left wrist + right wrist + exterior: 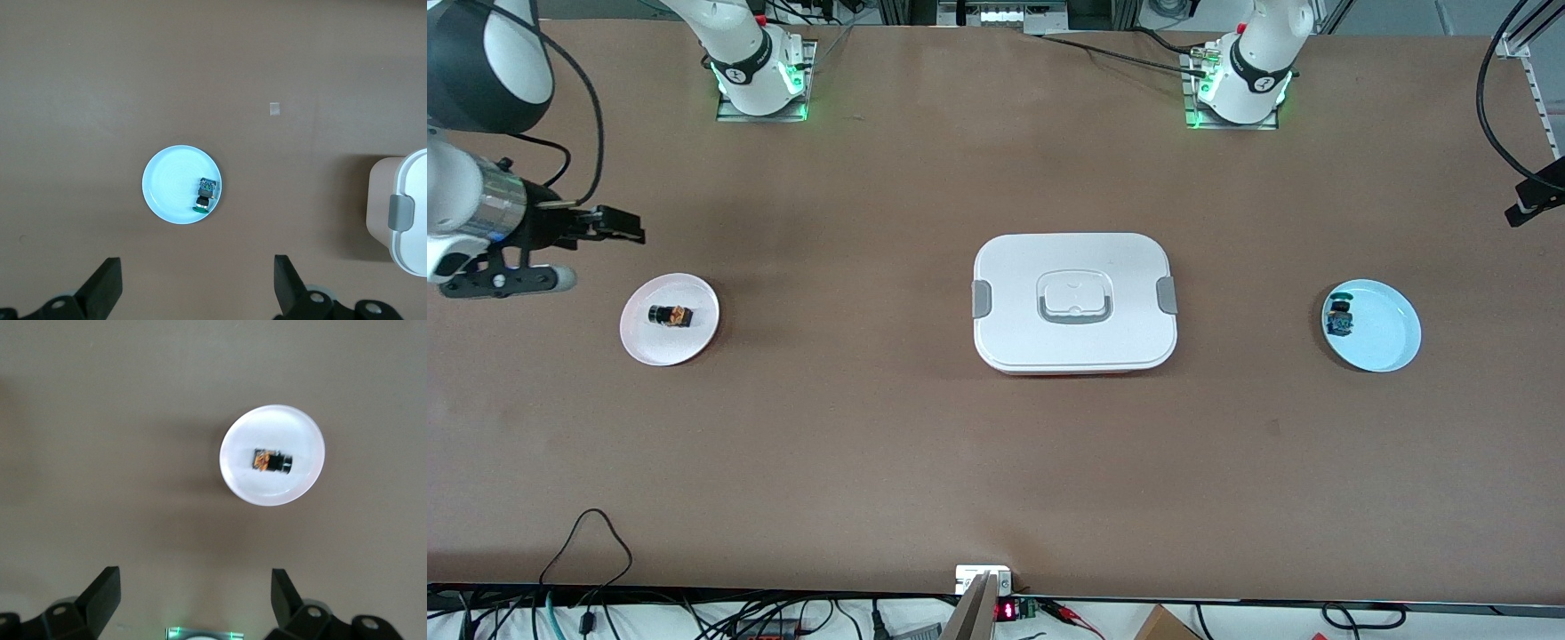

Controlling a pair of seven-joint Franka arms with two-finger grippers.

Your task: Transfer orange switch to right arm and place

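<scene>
- Brown table (854, 427) carries three items in a row: a pink-white plate (694, 342) toward the right arm's end, a white lidded container (1074, 302) at the middle, and a light blue plate (1387, 342) toward the left arm's end.
- Right gripper (618, 224) hangs in the air over bare table just beside the pink-white plate, on the side toward the robot bases. It is attached to the right arm (467, 204), which enters at the view's edge.
- Right wrist view shows both black fingers (100, 593) of the right gripper (193, 597) spread wide apart, with nothing between them and nothing touching them.
- Orange switch (670, 315) lies on its side on the pink-white plate, apart from the right gripper. In the right wrist view the orange switch (271, 461) rests near the middle of that plate (243, 480), clear of the rim.
- Left gripper (197, 283) is seen mainly in its own wrist view, high over the table near the light blue plate (167, 183). Its fingers (105, 283) stand wide apart and hold nothing.
- Blue and green switch (205, 193) lies on the light blue plate close to its rim, untouched by either gripper; the front view shows the same switch (1339, 316) at the plate edge facing the container.
- Container lid is closed, grey latches at both ends; one end (407, 213) shows in the left wrist view.
</scene>
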